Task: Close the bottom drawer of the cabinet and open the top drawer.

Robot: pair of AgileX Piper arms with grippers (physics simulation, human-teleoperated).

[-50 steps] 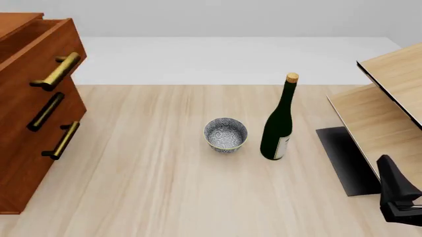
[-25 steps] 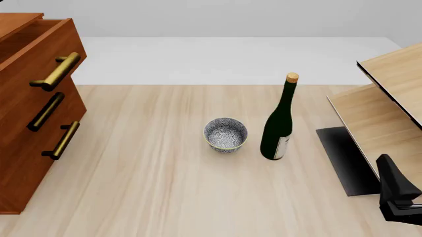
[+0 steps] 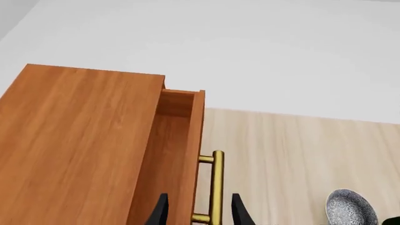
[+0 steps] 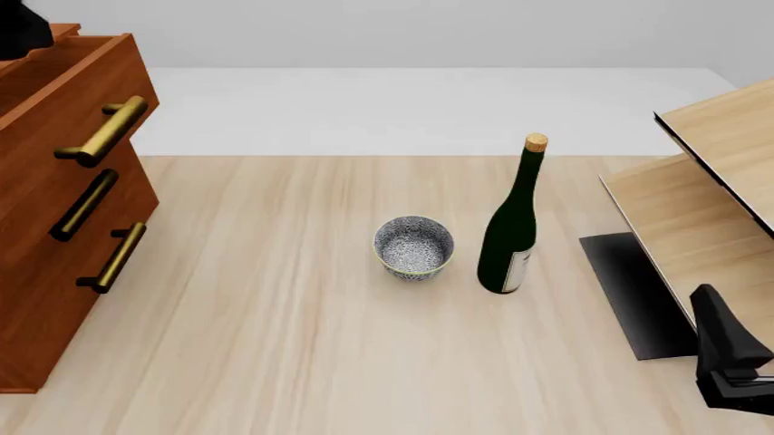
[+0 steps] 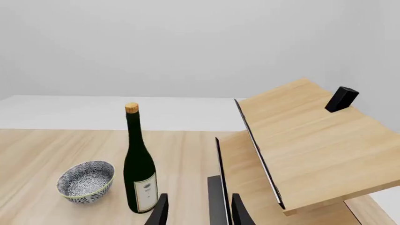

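Note:
The cabinet (image 4: 49,299) stands at the table's left edge. Its top drawer (image 4: 75,100) is pulled out, its brass handle (image 4: 103,131) proud of the fronts below. The bottom drawer (image 4: 72,308) looks level with the middle drawer; its handle (image 4: 115,258) shows. In the left wrist view my left gripper (image 3: 200,214) is open above the open top drawer (image 3: 178,154), its fingertips either side of the drawer front and handle (image 3: 217,187), not touching. Only a black part of the left arm (image 4: 22,27) shows in front. My right gripper (image 5: 198,213) is open and empty, low at the right (image 4: 731,367).
A patterned bowl (image 4: 414,246) and a dark green wine bottle (image 4: 513,227) stand mid-table; both show in the right wrist view, bowl (image 5: 85,180) and bottle (image 5: 138,164). Pale slanted wooden furniture (image 4: 713,181) and a black mat (image 4: 635,290) are at the right.
A black part of my left arm has come into the front view's top left corner, above the cabinet. The drawers, bowl and bottle have not moved.

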